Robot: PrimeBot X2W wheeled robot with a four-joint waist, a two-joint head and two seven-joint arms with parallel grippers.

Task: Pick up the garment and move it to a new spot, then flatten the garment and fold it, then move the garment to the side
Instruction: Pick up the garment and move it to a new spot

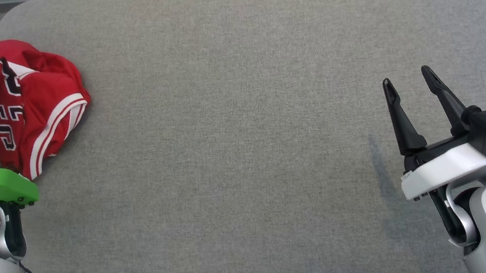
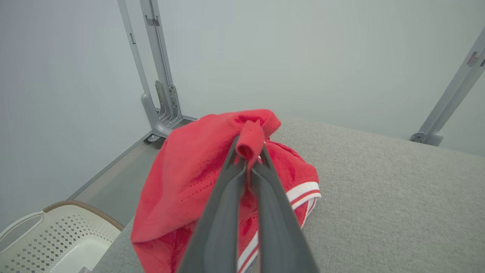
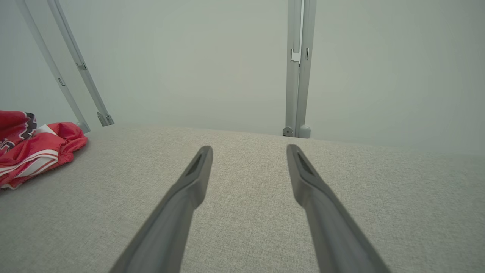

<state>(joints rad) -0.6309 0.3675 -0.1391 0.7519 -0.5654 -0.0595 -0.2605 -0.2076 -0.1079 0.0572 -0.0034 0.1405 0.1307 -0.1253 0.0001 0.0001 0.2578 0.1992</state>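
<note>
Bunched at the far left corner of the grey fabric-covered bench [image 1: 236, 156], the soft, light red jersey with white-striped trim [image 1: 26, 94] will probably droop when lifted; the left claw [image 2: 248, 151] is clenched on a raised fold of it, the right claw [image 1: 406, 76] released, well apart.

I see the garment [image 1: 44, 87], a red jersey with white-striped hems and black-and-white lettering, crumpled in a heap at the upper left of the head view, one red fold pinched between the left fingers [image 2: 219, 212].
</note>
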